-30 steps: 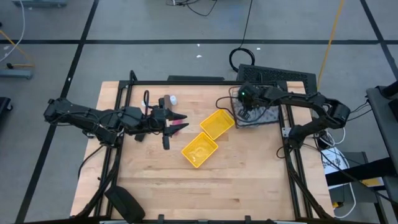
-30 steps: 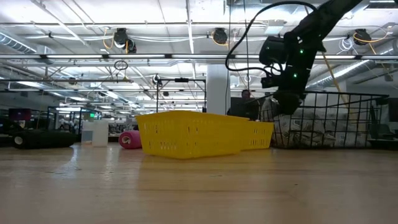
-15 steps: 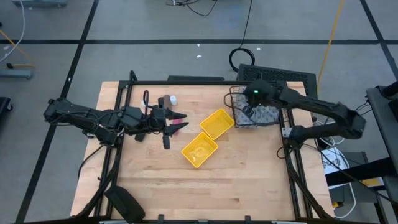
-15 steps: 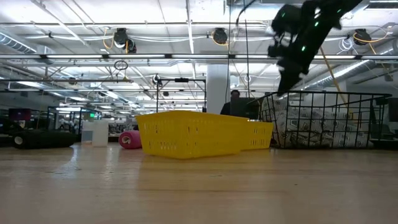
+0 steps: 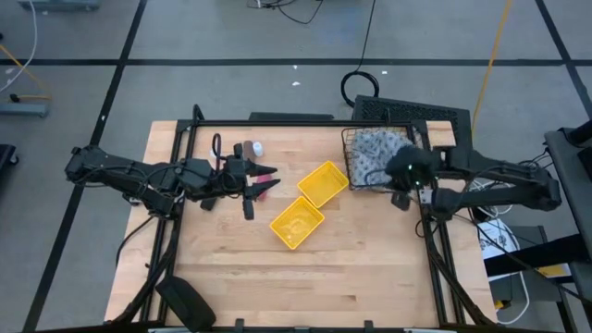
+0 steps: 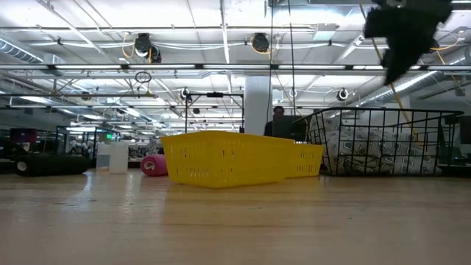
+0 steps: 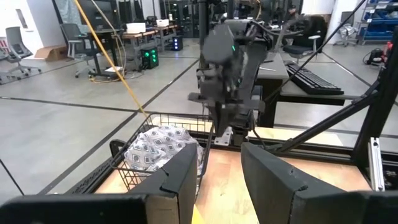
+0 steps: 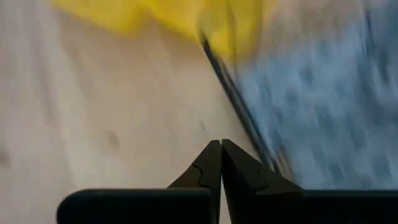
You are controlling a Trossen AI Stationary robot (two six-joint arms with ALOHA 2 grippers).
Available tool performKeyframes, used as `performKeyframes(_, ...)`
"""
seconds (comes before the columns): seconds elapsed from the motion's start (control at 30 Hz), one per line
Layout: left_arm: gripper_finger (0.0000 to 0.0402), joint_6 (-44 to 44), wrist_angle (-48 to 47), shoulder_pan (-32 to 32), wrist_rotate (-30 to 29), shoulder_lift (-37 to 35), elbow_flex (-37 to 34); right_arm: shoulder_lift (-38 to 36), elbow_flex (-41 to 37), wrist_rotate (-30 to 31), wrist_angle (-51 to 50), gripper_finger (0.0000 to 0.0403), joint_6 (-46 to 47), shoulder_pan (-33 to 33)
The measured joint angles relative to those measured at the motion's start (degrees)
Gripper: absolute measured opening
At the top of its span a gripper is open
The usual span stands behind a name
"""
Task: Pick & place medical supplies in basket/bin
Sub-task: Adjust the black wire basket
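Observation:
The grey-blue patterned cloth bundle (image 5: 377, 151) lies inside the black wire basket (image 5: 349, 157) at the table's far right; both also show in the low view, the bundle (image 6: 372, 151) inside the basket (image 6: 441, 140). My right gripper (image 5: 400, 192) is shut and empty (image 8: 221, 149), raised over the table by the basket's near side. Two yellow bins sit mid-table. My left gripper (image 5: 270, 182) is open (image 7: 217, 174), level, pointing at the bins. The pink cylinder (image 5: 263, 180) lies on the table, far below its fingers. A white bottle (image 5: 257, 147) and a brown cylinder (image 5: 246, 151) stand behind it.
A flat black box (image 5: 412, 113) lies beyond the table's far edge behind the basket. Black frame rails (image 5: 430, 231) run along the table's left and right sides. A dark object (image 5: 185, 301) sits at the near left corner. Bare wood lies in front of the bins.
My right gripper has risen out of the basket and swung toward the table's near and right edges, coming clear of the cloth bundle. The bundle stays in the basket.

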Motion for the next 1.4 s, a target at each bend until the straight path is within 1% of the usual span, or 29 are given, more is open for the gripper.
performKeyframes(0.1,0.0134,0.0,0.0,0.0,0.0,0.0,0.0,0.6,-1.3,4.9,-7.9,0.0001,5.9,2.2)
performKeyframes(0.2,0.0134,0.0,0.0,0.0,0.0,0.0,0.0,1.3,-2.8,8.9,-12.9,0.0001,11.4,3.2)
performKeyframes(0.3,0.0134,-0.1,0.0,0.0,0.0,0.0,0.0,2.1,-4.8,14.7,-16.7,0.0001,15.1,3.3)
performKeyframes(0.47,0.0134,-0.1,0.0,0.0,0.0,0.0,0.0,2.3,-8.1,23.3,-16.3,0.0001,17.5,3.2)
performKeyframes(0.6,0.0134,-0.1,0.0,0.0,0.0,0.0,0.0,2.3,-10.2,28.0,-14.1,0.0001,17.8,3.2)
performKeyframes(0.77,0.0134,-0.1,0.0,0.0,0.0,0.0,0.0,2.3,-11.3,31.2,-11.0,0.0001,16.9,3.2)
performKeyframes(0.93,0.0134,-0.1,0.0,0.0,0.0,0.0,0.0,2.2,-11.2,31.3,-11.2,0.0001,18.9,2.8)
performKeyframes(1.07,0.0134,-0.1,0.0,0.0,0.0,0.0,0.0,2.3,-10.3,30.9,-11.2,0.0001,23.0,1.1)
performKeyframes(1.17,0.0134,-0.1,0.0,0.0,0.0,0.0,0.0,2.3,-9.7,30.9,-10.3,0.0001,24.0,0.0)
performKeyframes(1.4,0.0134,-0.1,0.1,0.0,0.0,0.0,0.0,2.3,-9.4,31.1,-1.0,0.0001,19.9,-3.6)
